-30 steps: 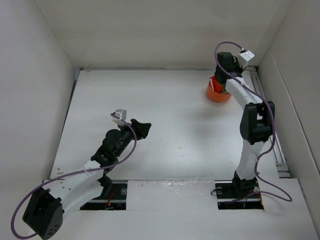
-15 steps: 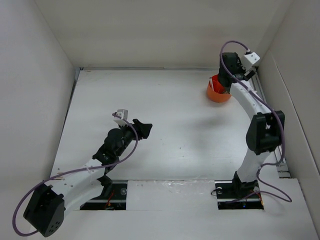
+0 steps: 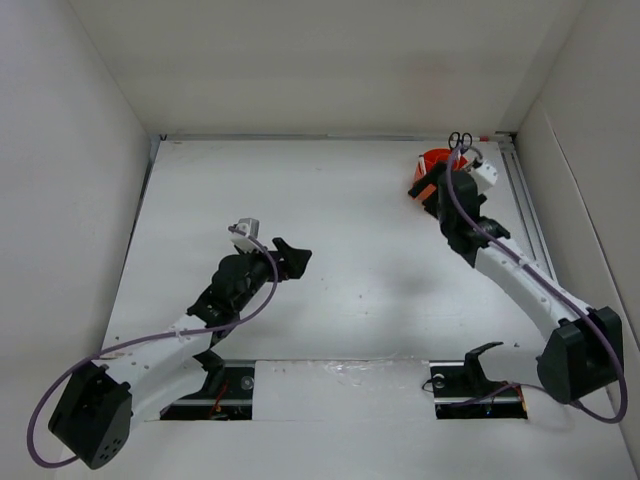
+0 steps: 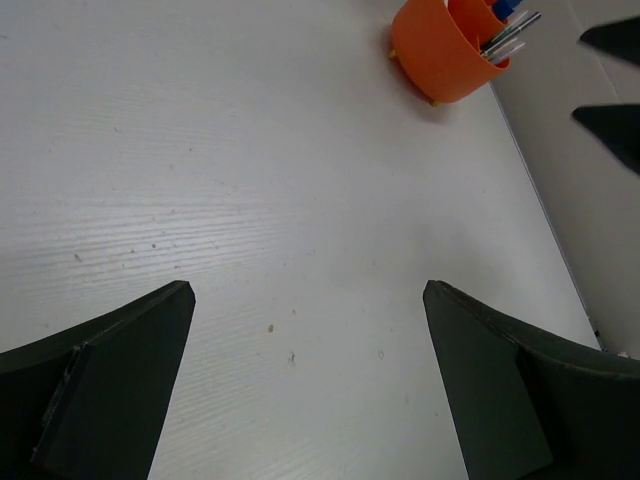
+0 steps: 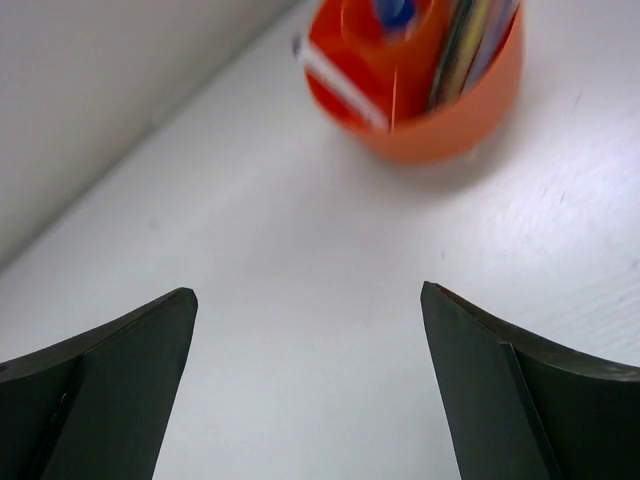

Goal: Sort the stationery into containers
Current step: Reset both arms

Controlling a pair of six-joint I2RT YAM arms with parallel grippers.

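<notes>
An orange pen cup (image 3: 432,158) stands at the table's far right, with black-handled scissors (image 3: 460,140) sticking out of it. In the left wrist view the cup (image 4: 445,50) sits far ahead with pens (image 4: 505,35) in it. It fills the top of the right wrist view (image 5: 420,90), blurred, with stationery upright in its compartments. My right gripper (image 3: 437,190) hangs just short of the cup, open (image 5: 305,292) with nothing between its fingers. My left gripper (image 3: 290,258) is open (image 4: 307,290) over bare table left of centre, holding nothing.
White walls close in the table (image 3: 350,220) on the left, back and right. A rail (image 3: 530,230) runs along the right edge. Two dark fingers (image 4: 610,130) of the other arm show at the right edge of the left wrist view.
The right arm has swung down and back from above the cup, its elbow dropping low to the right; the scissors' handles now show. The left gripper has edged slightly right.
</notes>
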